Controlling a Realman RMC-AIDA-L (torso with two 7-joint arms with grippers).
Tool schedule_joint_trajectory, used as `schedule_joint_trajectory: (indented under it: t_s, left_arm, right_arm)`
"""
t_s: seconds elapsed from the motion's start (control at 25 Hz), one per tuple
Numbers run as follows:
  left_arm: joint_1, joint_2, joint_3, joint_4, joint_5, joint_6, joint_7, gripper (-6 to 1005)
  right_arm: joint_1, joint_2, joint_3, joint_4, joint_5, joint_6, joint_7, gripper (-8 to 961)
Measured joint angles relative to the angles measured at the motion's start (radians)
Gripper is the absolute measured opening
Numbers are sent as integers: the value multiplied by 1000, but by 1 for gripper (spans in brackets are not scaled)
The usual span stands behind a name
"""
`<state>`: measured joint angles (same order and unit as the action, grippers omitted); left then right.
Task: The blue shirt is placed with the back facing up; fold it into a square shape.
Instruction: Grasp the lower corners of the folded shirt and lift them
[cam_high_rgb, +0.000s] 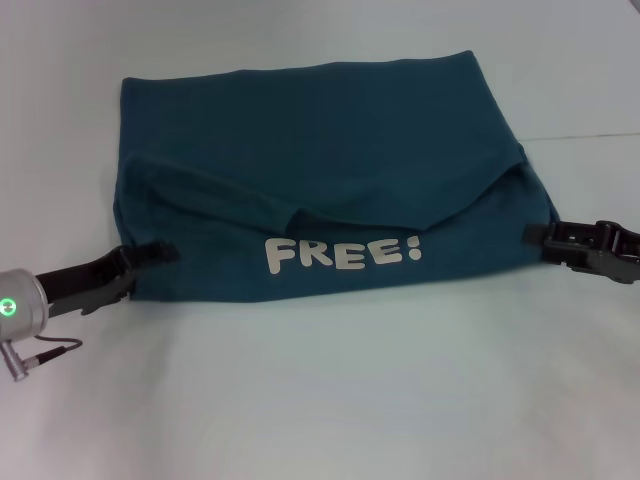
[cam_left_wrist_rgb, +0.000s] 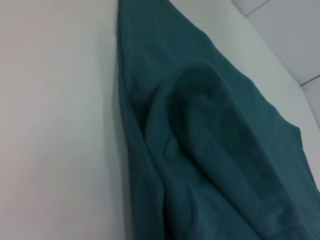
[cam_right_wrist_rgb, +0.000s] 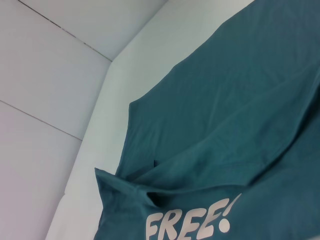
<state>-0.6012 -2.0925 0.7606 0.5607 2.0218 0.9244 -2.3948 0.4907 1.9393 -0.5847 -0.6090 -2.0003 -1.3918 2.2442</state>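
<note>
Black plastic and metal make up the left hand (cam_high_rgb: 150, 256), which lies low on the pale counter (cam_high_rgb: 330, 400) at the near left corner of the large dark teal-blue soft-fabric short-sleeved shirt (cam_high_rgb: 330, 150). Its tips touch the cloth edge there, though the overlap is dark and I cannot tell for certain whether they are pinched together on the fabric. Opposite it, the black right hand (cam_high_rgb: 535, 236) meets the shirt's near right corner in the same way, tips against the hem, and again whether it is clamped or not cannot be told.

Between the two hands the shirt lies partly folded. A near band carrying the white lettering "FREE!" (cam_high_rgb: 342, 254) faces upward, with a curved flap of cloth draped over it from behind, leaving a loose ridge across the middle. The far part lies flat and roughly rectangular. From the left wrist view this ridge shows as a rounded hump of fabric (cam_left_wrist_rgb: 200, 110) beside bare counter.

Holding both corners at once, level with each other, would keep the fold edge straight and taut, so the cloth lands square rather than skewed. The bundle is not yet square, I judge.
</note>
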Motion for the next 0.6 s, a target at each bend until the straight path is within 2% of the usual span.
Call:
schedule_joint_trajectory:
  t_s: [0.36, 0.6]
  left_arm:
    - [-13, 8, 10, 1, 44, 6, 0, 719]
    - [-17, 8, 17, 1, 48, 7, 0, 498]
  right_arm:
    - [0, 0, 2, 0, 0, 1, 0, 628]
    - [7, 0, 2, 0, -3, 2, 0, 624]
